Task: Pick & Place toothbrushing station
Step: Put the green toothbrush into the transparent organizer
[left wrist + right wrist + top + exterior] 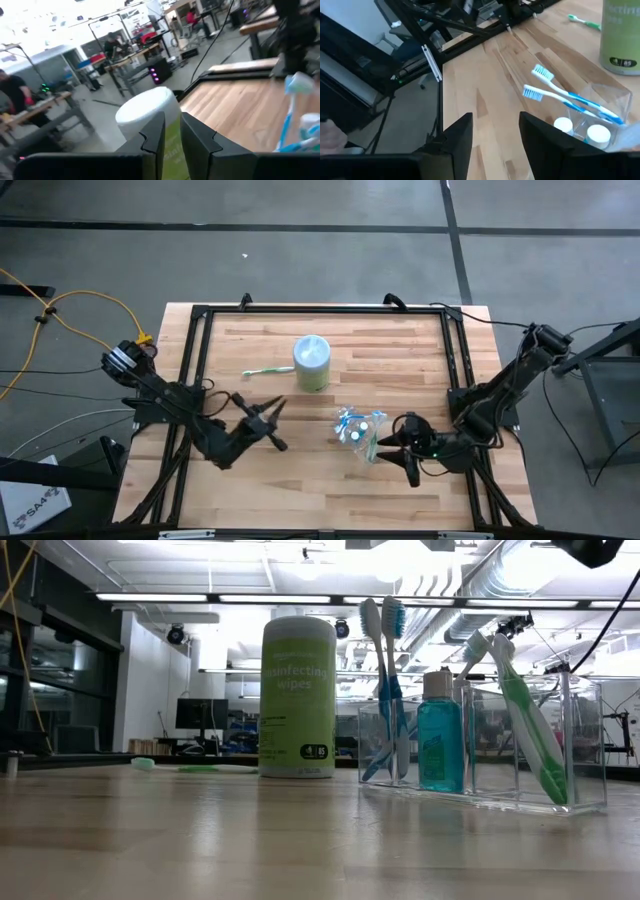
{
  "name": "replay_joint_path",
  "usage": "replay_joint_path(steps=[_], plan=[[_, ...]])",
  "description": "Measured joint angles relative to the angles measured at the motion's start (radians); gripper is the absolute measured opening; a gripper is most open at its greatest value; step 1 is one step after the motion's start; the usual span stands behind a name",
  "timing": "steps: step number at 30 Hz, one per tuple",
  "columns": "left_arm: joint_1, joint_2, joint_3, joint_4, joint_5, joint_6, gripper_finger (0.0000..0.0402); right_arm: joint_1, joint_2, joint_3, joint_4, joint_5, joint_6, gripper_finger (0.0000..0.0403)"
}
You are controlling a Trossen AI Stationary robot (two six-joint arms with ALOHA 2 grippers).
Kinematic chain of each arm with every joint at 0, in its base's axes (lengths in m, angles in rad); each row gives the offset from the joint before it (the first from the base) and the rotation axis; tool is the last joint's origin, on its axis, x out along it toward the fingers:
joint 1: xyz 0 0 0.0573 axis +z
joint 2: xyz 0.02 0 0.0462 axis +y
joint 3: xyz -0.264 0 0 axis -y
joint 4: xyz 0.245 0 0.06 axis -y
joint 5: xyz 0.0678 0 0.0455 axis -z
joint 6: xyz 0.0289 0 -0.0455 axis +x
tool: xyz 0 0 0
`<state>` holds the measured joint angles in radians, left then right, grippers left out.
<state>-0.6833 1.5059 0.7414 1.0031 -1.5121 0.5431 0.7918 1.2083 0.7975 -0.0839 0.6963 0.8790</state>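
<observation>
Right pincer point(398, 442): I see its jaws standing apart with nothing between them, high over the wooden surface point(400, 355), just beside the clear plastic organiser point(359, 435).
Left pincer point(275, 410): I have it hovering left of centre, fingers spread to a narrow gap and empty, pointed toward the pale green wipes canister with the white lid point(311, 363).
Clear plastic organiser: it stands upright near my right arm, with compartments holding two blue-and-white toothbrushes point(570, 97), a green-and-white toothbrush point(525, 710) and two small bottles with white caps point(440, 732).
Loose green toothbrush point(265, 371): it lies flat on the surface just left of the canister, apart from the organiser.
Step in hand: I judge the kit is mostly stocked, and one brush is not yet placed.
Next move: I reckon the left pincer must drop to the loose brush, close on its slim handle, lift, and carry it across to an open compartment.
Caution: the canister stands close beside that brush.
</observation>
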Motion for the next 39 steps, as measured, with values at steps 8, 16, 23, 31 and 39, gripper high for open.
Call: replay_joint_path(steps=[8, 16, 23, 31, 39], plan=[[-0.056, -0.202, 0.0, -0.089, 0.011, 0.014, 0.0048, 0.0, -0.003, 0.0, 0.007, 0.0, -0.021, 0.0152], [-0.024, -0.451, 0.0, -0.236, 0.078, 0.074, 0.0048, 0.0, -0.003, 0.0, 0.008, 0.005, -0.022, 0.0152], [0.105, -0.622, 0.001, -0.532, 0.176, 0.006, 0.0048, -0.021, -0.003, 0.0, 0.054, 0.004, -0.078, 0.0152], [0.423, -0.767, 0.001, -1.189, 0.894, -0.635, 0.0048, -0.045, -0.003, 0.0, 0.078, -0.038, -0.099, 0.0152], [0.656, -0.72, 0.001, -1.517, 1.12, -0.802, 0.0048, -0.044, -0.003, 0.0, 0.074, -0.042, -0.098, 0.0152]])
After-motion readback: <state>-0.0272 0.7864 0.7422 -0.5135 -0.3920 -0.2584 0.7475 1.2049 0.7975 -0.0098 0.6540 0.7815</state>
